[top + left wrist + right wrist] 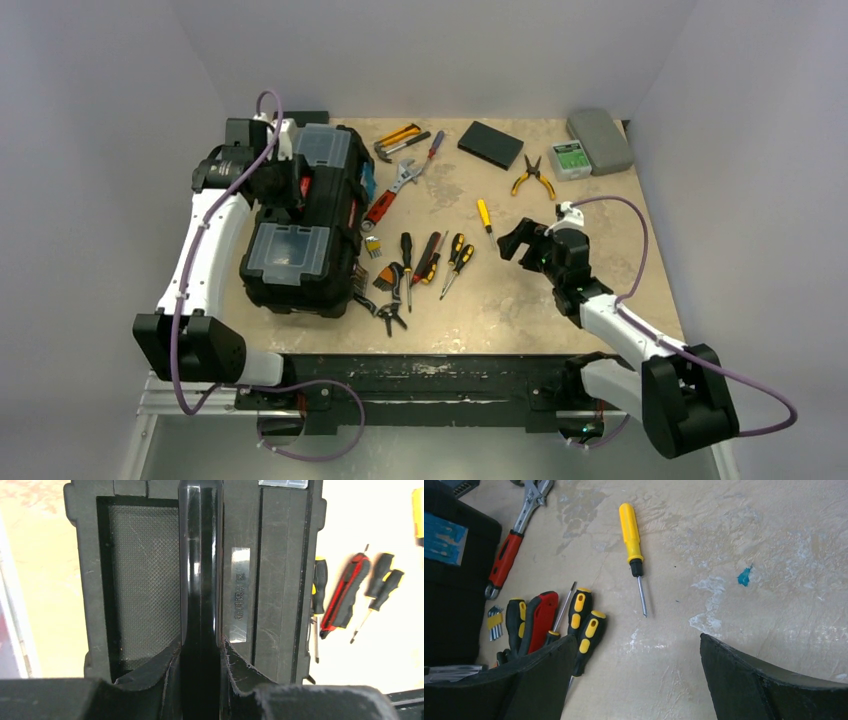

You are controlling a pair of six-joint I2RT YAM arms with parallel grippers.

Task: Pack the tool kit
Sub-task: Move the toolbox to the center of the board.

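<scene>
Between the left jaws, gripped, lies the toolbox handle (200, 570).

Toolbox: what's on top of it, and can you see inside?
Two clear-lidded compartments flank the handle, which the left gripper clamps between its jaws. The toolbox is closed, so its interior is hidden.

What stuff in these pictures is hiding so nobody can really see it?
- Inside the toolbox: top view, its lid covers it.
- How the left gripper holds the handle: top view, its own wrist is in the way.
- Ends of the screwdrivers: right wrist view, behind a finger of the open right gripper.
</scene>
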